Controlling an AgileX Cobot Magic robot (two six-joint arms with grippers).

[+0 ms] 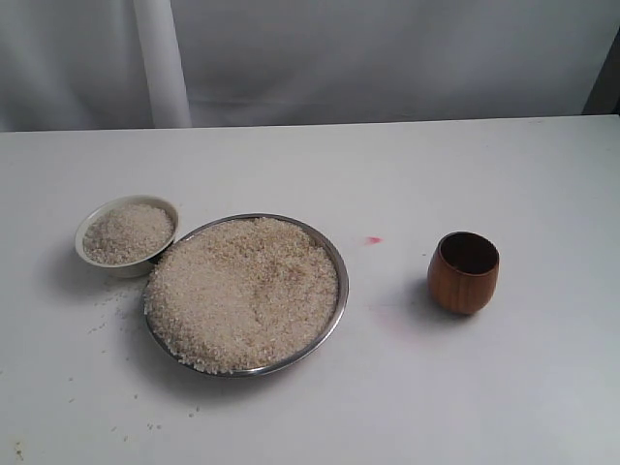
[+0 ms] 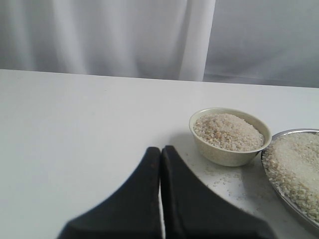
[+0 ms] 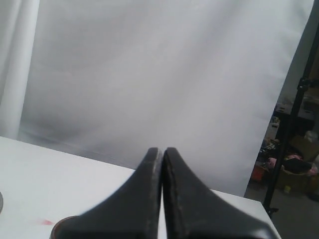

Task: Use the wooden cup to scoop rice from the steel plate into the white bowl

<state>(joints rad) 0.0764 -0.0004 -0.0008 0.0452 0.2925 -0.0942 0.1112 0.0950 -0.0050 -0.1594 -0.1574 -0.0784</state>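
Observation:
A steel plate (image 1: pixel 336 258) heaped with rice (image 1: pixel 242 291) sits left of centre on the white table. Touching its far-left rim is the white bowl (image 1: pixel 97 218), which holds rice too; the left wrist view shows the same white bowl (image 2: pixel 224 155) and an edge of the steel plate (image 2: pixel 271 174). The wooden cup (image 1: pixel 464 276) stands upright and empty to the plate's right. Neither arm shows in the exterior view. My left gripper (image 2: pixel 160 149) is shut and empty, short of the bowl. My right gripper (image 3: pixel 161 150) is shut and empty, with a sliver of the wooden cup (image 3: pixel 62 222) beside it.
Loose grains (image 1: pixel 116 310) lie scattered on the table near the bowl and the plate's front. A small red mark (image 1: pixel 373 239) lies between plate and cup. A white curtain (image 1: pixel 387 58) hangs behind the table's far edge. Off the table's right end stand a dark stand (image 3: pixel 289 129) and clutter.

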